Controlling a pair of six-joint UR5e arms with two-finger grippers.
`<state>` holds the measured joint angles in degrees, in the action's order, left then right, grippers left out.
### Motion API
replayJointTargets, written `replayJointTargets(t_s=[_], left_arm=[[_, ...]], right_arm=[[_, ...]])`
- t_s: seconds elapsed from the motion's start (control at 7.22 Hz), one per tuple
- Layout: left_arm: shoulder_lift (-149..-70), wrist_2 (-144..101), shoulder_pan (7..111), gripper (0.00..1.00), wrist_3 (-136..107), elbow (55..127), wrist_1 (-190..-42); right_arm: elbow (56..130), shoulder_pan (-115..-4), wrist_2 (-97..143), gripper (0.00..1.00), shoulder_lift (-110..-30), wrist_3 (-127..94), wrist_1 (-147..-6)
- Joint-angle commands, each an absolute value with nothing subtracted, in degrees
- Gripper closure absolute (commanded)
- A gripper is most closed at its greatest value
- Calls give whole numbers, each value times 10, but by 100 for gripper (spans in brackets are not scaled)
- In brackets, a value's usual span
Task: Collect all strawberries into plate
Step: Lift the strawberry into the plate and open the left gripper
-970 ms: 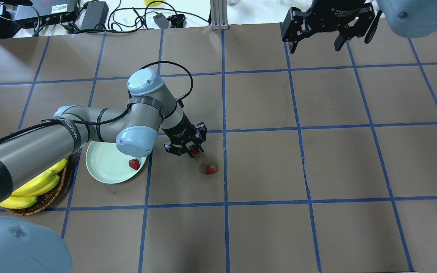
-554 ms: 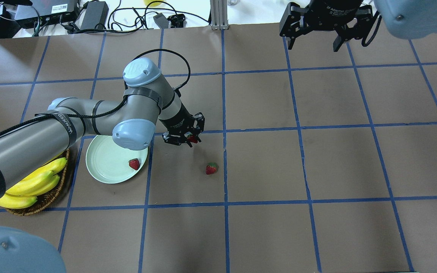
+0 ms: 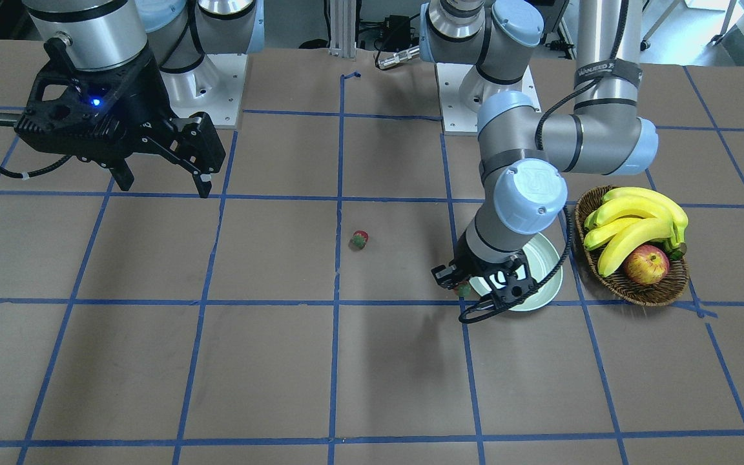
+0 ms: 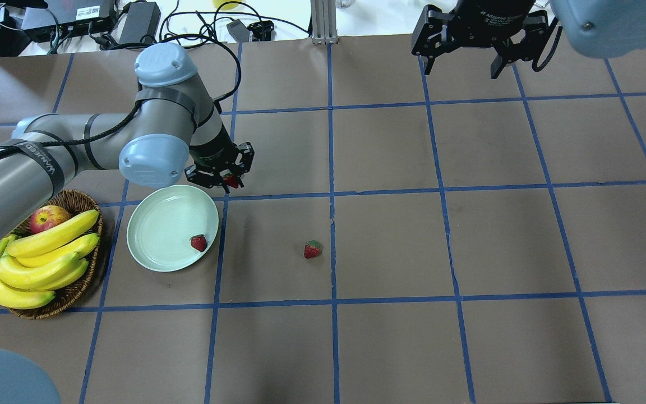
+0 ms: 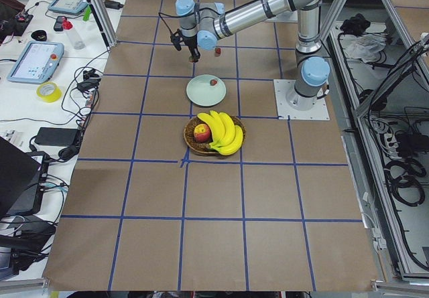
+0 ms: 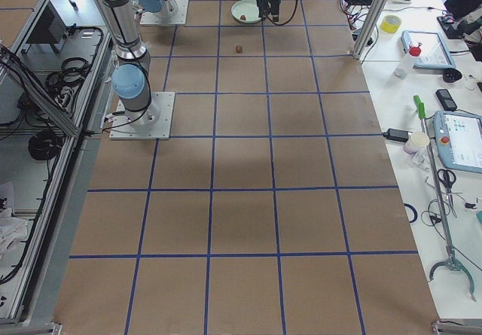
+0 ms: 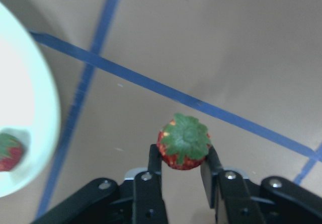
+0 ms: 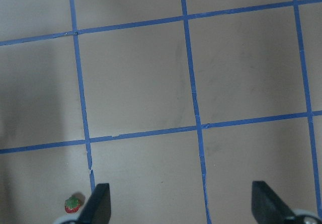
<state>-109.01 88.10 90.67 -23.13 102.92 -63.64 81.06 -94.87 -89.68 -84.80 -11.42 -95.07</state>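
Observation:
My left gripper (image 4: 232,180) is shut on a strawberry (image 7: 183,148), held above the table just beyond the far right rim of the mint-green plate (image 4: 160,224). A second strawberry (image 4: 198,243) lies inside the plate near its right rim. A third strawberry (image 4: 313,249) lies on the brown table to the right of the plate and also shows in the front view (image 3: 359,239). My right gripper (image 4: 460,64) is open and empty, high over the far right of the table.
A wicker basket (image 4: 70,292) with bananas (image 4: 42,258) and a red-yellow apple (image 4: 48,217) stands left of the plate. Cables and power bricks (image 4: 138,19) lie beyond the table's far edge. Blue tape lines grid the brown table.
My left arm has carried the held strawberry away from the loose one, back and to the left, to the plate's far rim. The right gripper has barely moved.

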Motion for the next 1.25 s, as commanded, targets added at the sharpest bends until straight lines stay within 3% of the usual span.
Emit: replayJointTargets(t_s=[0.0, 0.28, 0.42, 0.55, 0.83, 1.11], left_arm=[[-1086, 914, 849, 100, -124, 1046, -671], [-1086, 911, 797, 100, -57, 1089, -667], [-1087, 907, 789, 19, -52, 1094, -668], [-1086, 905, 790, 0, -48, 1092, -672], [-1068, 897, 811, 0, -51, 1089, -691], [-1037, 896, 919, 0, -60, 1064, -681]], right_arm=[[812, -950, -895, 0, -848, -113, -950], [816, -950, -894, 0, -849, -111, -951], [817, -949, -894, 0, -848, -109, -952], [817, -950, -892, 0, -849, -110, -952], [817, -950, -892, 0, -848, -109, -952], [817, -950, -894, 0, -849, -108, -952]])
